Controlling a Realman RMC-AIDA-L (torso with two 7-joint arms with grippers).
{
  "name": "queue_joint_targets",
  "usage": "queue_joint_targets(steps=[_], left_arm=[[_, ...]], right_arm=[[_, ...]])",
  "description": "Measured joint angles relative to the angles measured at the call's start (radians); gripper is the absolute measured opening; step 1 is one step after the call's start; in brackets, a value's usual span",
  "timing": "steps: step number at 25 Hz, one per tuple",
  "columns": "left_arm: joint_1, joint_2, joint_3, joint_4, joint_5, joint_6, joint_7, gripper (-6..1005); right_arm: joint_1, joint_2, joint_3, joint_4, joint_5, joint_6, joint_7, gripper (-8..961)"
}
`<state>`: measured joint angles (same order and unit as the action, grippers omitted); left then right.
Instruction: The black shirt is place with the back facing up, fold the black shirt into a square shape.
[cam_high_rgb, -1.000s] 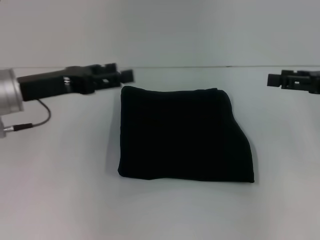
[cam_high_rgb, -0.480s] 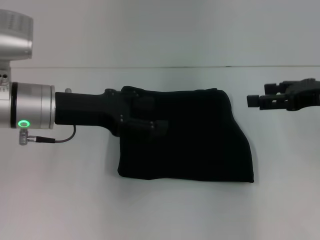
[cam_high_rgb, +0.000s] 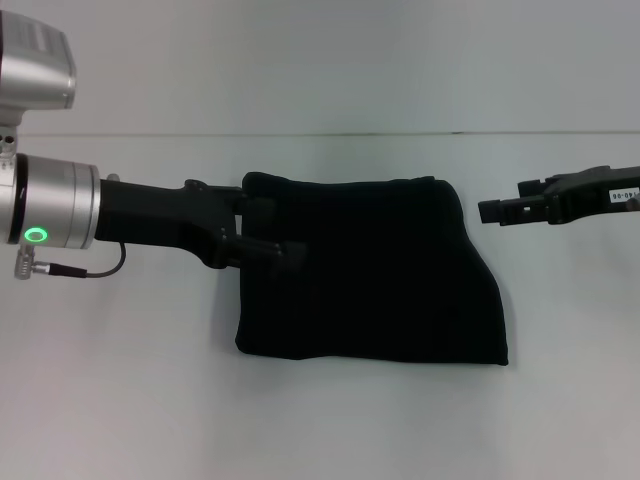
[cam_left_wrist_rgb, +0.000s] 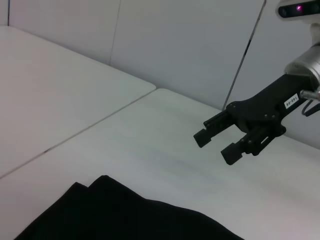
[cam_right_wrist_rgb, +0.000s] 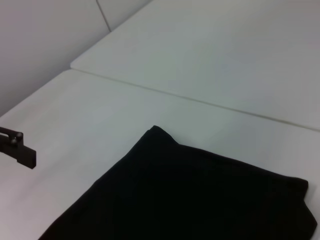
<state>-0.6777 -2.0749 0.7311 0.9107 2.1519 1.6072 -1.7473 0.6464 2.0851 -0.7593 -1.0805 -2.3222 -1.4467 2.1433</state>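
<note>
In the head view the left gripper (cam_high_rgb: 285, 240) reaches in over the left edge of the black shirt (cam_high_rgb: 380, 280), black on black, so whether its jaws are spread or closed cannot be told. The shirt lies folded into a rough square at the middle of the desk (cam_high_rgb: 120, 400); no lettering shows. The right gripper (cam_high_rgb: 492, 211) hangs off the shirt's right side, apart from it. Only the left wrist view shows its jaws (cam_left_wrist_rgb: 215, 142) spread and empty; the right wrist view shows mostly the shirt's layered corner (cam_right_wrist_rgb: 155, 131).
</note>
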Motion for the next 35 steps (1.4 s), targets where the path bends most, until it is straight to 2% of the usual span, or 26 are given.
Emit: queue_joint_targets(steps=[35], left_arm=[[0.024, -0.002, -0.014, -0.006, 0.002, 0.010, 0.002, 877]], right_arm=[[0.009, -0.007, -0.002, 0.064, 0.034, -0.003, -0.057, 857]])
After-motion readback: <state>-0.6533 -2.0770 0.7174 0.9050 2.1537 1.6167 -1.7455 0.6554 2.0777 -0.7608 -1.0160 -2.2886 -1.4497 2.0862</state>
